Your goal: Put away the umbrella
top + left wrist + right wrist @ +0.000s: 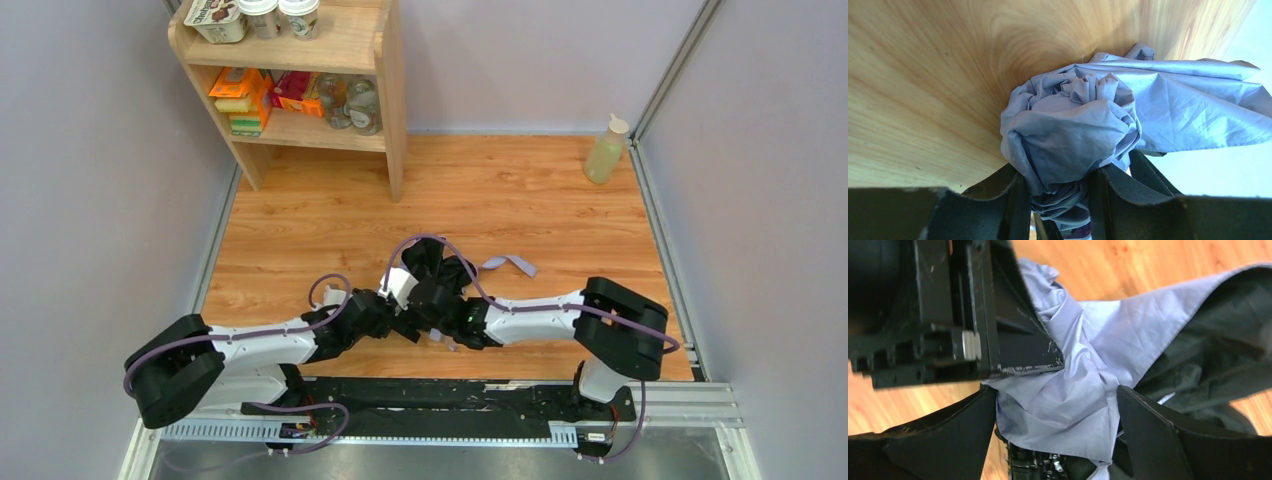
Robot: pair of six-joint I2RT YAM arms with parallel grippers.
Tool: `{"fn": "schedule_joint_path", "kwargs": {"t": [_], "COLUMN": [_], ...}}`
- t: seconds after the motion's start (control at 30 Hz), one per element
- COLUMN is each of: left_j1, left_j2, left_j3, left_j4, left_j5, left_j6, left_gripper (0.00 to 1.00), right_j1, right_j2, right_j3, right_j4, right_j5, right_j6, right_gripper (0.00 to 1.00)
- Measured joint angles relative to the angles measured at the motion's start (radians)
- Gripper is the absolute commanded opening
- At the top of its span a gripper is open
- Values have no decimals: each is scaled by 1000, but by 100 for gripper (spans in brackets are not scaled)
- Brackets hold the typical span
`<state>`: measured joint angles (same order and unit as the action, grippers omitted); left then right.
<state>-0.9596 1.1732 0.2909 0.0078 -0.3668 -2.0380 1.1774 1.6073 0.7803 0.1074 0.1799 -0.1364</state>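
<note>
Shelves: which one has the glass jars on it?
The lower shelf: glass jars stand there beside orange boxes. The top shelf holds lidded cups instead.

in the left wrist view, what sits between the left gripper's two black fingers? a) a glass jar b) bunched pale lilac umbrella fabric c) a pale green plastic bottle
b: the bunched pale lilac umbrella fabric fills the gap between the left gripper's black fingers.

Dark lettering stands on the carton [215, 18] atop the shelf [392, 110], upper left of the top view, too small to read.
</note>
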Motion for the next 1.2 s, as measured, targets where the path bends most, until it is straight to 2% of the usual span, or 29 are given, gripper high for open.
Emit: {"fn": "schedule_joint_path", "kwargs": {"t": [0.03, 0.1, 0.13, 0.3, 0.4, 0.43, 0.47, 0.5, 0.53, 0.57, 0.63, 0.7, 0.77, 0.83, 0.87, 0.93, 1.03, 1.1, 1.17, 1.2], "left_j1": [2, 14, 21, 31, 30, 29, 28, 28, 28, 27, 22, 14, 12, 12, 12, 12, 13, 14, 13, 13], "left_j2": [-6, -12, -14, -37, -81, -106, -140, -163, -188, -209, -234, -242, -246, -253, -260, -282, -320, -338, -360, -371], "left_j3": [-5, -14, -16, -27, -42, -48, -59, -65, -70, -72, -72, -72, -72, -71, -71, -71, -71, -66, -56, -51], "left_j4": [-3, -3, -3, 0, -26, -45, -73, -93, -118, -142, -173, -183, -185, -190, -196, -217, -250, -259, -276, -293], "left_j5": [-4, -30, -42, -71, -75, -77, -80, -83, -87, -90, -85, -68, -57, -50, -47, -45, -61, -67, -74, -75], "left_j6": [-2, -10, -16, -24, -21, -19, -18, -18, -18, -18, -12, -9, -8, -8, -8, -8, -11, -6, 6, 10], "left_gripper": [0, 0, 0, 0, 0, 0, 0, 0, 0, 0, 0, 0, 0, 0, 0, 0, 0, 1, 21, 37], "right_j1": [14, 44, 52, 60, 51, 50, 48, 48, 48, 47, 37, 30, 28, 28, 28, 27, 33, 41, 39, 29], "right_j2": [22, 64, 82, 123, 129, 135, 145, 150, 153, 153, 159, 164, 148, 143, 145, 159, 179, 185, 185, 184], "right_j3": [9, 39, 51, 77, 77, 80, 85, 88, 94, 100, 98, 73, 73, 83, 97, 125, 140, 138, 127, 117], "right_j4": [28, 61, 71, 94, 101, 104, 109, 114, 116, 115, 82, 60, 41, 14, -6, -34, -36, -27, -8, 9], "right_j5": [55, 147, 172, 171, 121, 98, 69, 50, 32, 18, -13, -34, -32, -26, -16, -4, -14, -25, -30, -39], "right_j6": [10, 58, 84, 166, 154, 147, 138, 135, 130, 125, 113, 98, 68, 29, 15, -2, 2, -2, -13, -3], "right_gripper": [79, 50, 42, 25, 3, 6, 22, 50, 70, 79, 88, 93, 94, 91, 88, 73, 31, 13, 0, 0]}}
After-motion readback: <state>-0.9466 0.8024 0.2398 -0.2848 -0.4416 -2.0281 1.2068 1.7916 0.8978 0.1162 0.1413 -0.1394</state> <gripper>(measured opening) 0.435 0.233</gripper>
